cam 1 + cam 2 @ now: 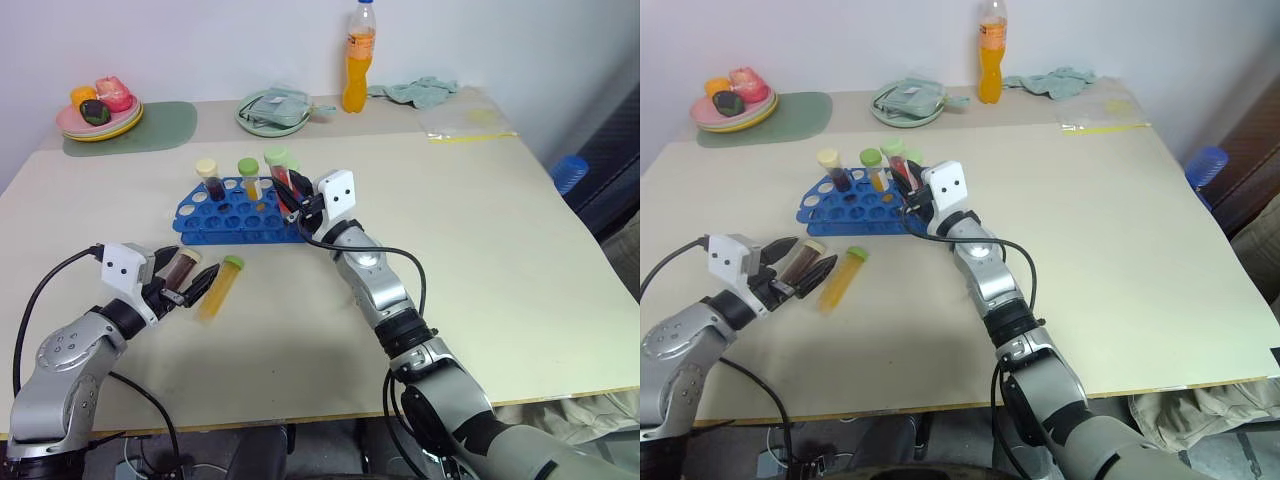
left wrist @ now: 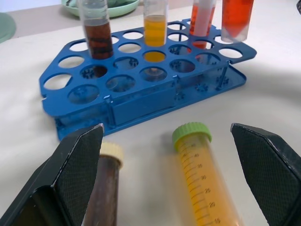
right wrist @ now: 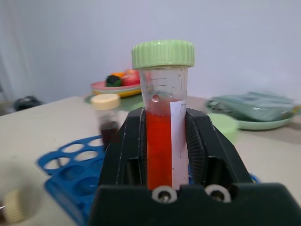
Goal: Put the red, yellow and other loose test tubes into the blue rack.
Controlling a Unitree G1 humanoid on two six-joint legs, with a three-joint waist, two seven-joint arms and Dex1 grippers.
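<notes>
I see my right gripper [image 1: 292, 200] fingers clamped on the red tube [image 3: 162, 141] above the blue rack [image 1: 235, 212], my left gripper [image 1: 190, 283] fingers spread around two tubes lying on the bench [image 1: 480, 280].

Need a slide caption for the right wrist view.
Right claw shut on green-capped red tube, held above the blue rack.

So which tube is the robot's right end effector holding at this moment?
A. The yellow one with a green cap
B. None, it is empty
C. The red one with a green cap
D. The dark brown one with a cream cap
C: the right end effector is shut on the red tube with a green cap at the blue rack, while the yellow tube and brown tube lie on the table.
</notes>
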